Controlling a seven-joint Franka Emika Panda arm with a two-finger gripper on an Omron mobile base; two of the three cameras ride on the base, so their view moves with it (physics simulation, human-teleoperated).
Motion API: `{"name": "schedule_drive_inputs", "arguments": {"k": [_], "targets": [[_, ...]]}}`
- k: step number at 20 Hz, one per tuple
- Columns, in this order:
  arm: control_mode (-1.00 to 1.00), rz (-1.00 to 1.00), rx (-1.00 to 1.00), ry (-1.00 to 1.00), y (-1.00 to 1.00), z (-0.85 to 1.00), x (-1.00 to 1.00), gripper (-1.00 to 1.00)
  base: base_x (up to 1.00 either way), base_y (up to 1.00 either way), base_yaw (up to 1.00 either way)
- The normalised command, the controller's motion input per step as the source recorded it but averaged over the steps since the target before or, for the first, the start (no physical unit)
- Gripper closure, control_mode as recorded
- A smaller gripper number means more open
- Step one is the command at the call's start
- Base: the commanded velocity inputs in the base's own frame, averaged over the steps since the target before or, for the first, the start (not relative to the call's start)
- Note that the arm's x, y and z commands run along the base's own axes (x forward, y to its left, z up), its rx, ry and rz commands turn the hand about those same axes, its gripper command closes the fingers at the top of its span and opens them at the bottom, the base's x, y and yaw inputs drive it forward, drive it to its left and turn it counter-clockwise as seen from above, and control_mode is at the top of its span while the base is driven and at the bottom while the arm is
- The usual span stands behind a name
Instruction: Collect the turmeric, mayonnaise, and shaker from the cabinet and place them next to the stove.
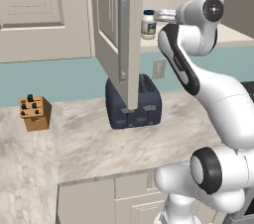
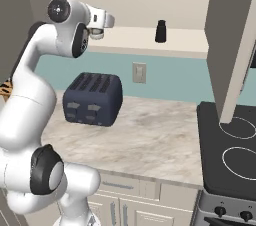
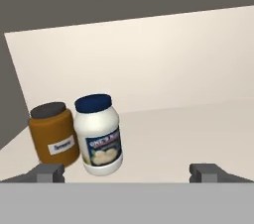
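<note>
The mayonnaise (image 3: 99,134), a white jar with a dark blue lid, stands on the cream cabinet shelf (image 3: 193,131), slightly tilted in the hand view. The orange-brown turmeric jar (image 3: 54,134) touches its left side. My gripper (image 3: 127,173) is open, its fingertips (image 3: 47,172) wide apart just short of both jars, with nothing between them. From the left base view the mayonnaise (image 1: 148,25) sits just past the open cabinet door (image 1: 111,20), with my gripper (image 1: 158,17) right beside it. The black shaker (image 2: 160,31) stands further right on the shelf. The stove (image 2: 230,145) lies at the lower right.
A dark blue toaster (image 1: 133,103) sits on the marble counter (image 1: 84,139) under the open door. A tan knife block (image 1: 34,113) stands at the left. Another cabinet door (image 2: 232,45) hangs open above the stove. A wall outlet (image 2: 139,72) is behind the toaster.
</note>
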Motion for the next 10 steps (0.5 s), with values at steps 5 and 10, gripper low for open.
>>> {"name": "schedule_drive_inputs", "arguments": {"k": [5, 10], "targets": [[-1.00, 0.00, 0.00, 0.08, 0.13, 0.00, 0.31, -1.00, 0.00, 0.00, 0.00], [-1.00, 0.00, 0.00, 0.04, 0.19, 0.00, 0.16, -1.00, 0.00, 0.00, 0.00]]}}
